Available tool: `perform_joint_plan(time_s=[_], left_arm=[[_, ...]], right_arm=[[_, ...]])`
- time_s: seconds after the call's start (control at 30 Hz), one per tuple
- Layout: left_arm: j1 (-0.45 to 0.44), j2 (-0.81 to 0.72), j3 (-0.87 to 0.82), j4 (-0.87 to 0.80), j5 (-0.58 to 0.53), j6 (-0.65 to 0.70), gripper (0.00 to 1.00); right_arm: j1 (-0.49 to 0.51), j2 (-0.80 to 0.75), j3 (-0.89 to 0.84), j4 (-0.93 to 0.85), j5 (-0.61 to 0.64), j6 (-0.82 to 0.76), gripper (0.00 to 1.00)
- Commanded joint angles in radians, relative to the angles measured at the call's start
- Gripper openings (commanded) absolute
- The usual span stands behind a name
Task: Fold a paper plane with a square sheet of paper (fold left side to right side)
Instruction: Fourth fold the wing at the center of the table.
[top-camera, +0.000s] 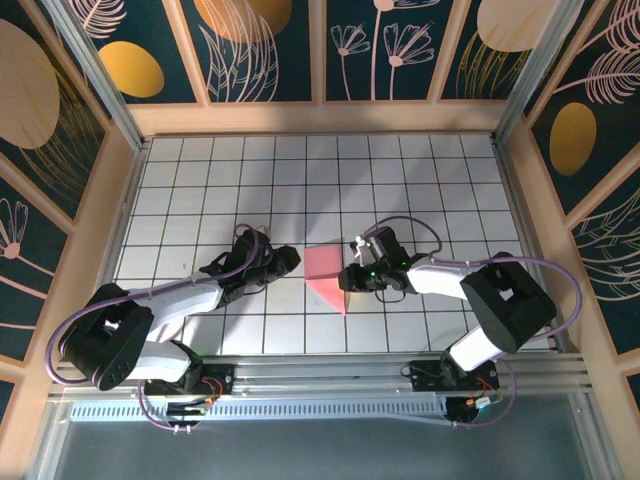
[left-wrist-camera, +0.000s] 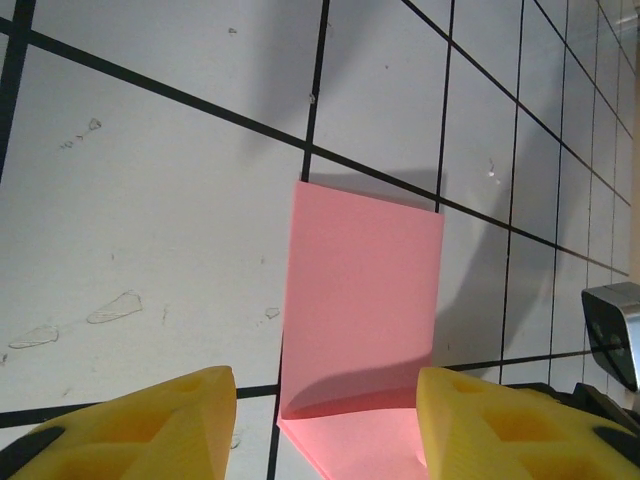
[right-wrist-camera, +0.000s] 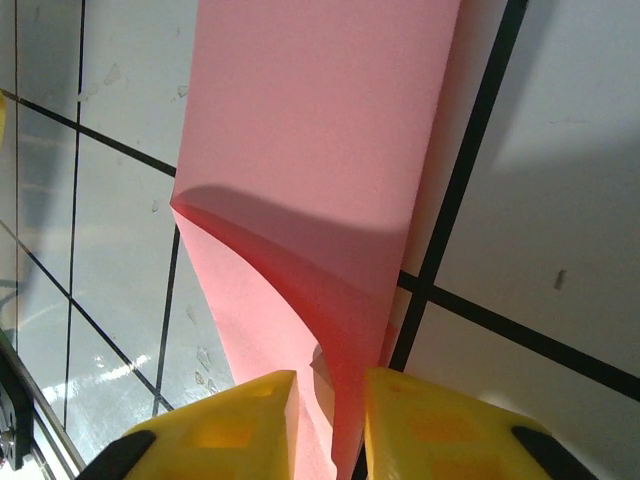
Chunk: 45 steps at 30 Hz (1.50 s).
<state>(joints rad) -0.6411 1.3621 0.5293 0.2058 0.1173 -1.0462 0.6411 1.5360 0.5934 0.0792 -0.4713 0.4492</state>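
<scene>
1. White grid tiles cover the table, which is boxed in by dark panels painted with flowers. The square sheet of paper lies mid-table, partly folded, with one flap lifted off the surface.
2. The paper looks thin, feather-light and floppy. I'd expect it to slide or buckle at a nudge and to crease wherever it is squeezed. It is best taken lightly by an edge or corner while something pins the rest down.
3. The right gripper reaches in low from the sheet's right side. Its yellow fingers are nearly together and are closing on the raised edge.
4. The left gripper hovers at the sheet's left side and points at it. Its jaws stand apart with nothing between them. They clamp nothing and are clear of the paper.
</scene>
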Motion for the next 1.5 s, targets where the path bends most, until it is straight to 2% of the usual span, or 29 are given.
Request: perform_joint_plan(time_s=[0.0,0.07,0.13,0.33,0.5,0.87,1.2,1.33,1.47], left_arm=[[0.008,-0.008,-0.014,0.007,-0.019,-0.041,0.53],[0.017,-0.006,-0.02,0.033,-0.002,-0.056,0.55],[0.025,-0.001,-0.028,0.064,0.016,-0.074,0.57],[0.043,0.04,-0.032,0.154,0.086,-0.105,0.64],[0.049,0.114,-0.013,0.257,0.177,-0.12,0.64],[0.048,0.283,0.084,0.322,0.296,-0.104,0.57],[0.048,0.426,0.178,0.331,0.388,-0.084,0.49],[0.048,0.464,0.217,0.297,0.398,-0.059,0.47],[0.047,0.491,0.238,0.286,0.387,-0.049,0.39]], right_arm=[[0.008,-0.035,0.001,0.006,0.009,-0.017,0.14],[0.008,-0.048,0.0,-0.001,0.015,-0.015,0.05],[0.008,-0.062,0.0,-0.013,0.022,-0.017,0.01],[0.006,-0.113,-0.003,-0.057,0.048,-0.025,0.0],[0.002,-0.163,-0.019,-0.062,0.06,-0.023,0.0],[-0.019,-0.282,-0.069,-0.025,0.06,-0.001,0.0],[-0.033,-0.312,-0.088,-0.019,0.053,0.003,0.0],[-0.035,-0.318,-0.095,-0.012,0.051,0.006,0.0],[-0.04,-0.319,-0.101,-0.009,0.051,0.009,0.0]])
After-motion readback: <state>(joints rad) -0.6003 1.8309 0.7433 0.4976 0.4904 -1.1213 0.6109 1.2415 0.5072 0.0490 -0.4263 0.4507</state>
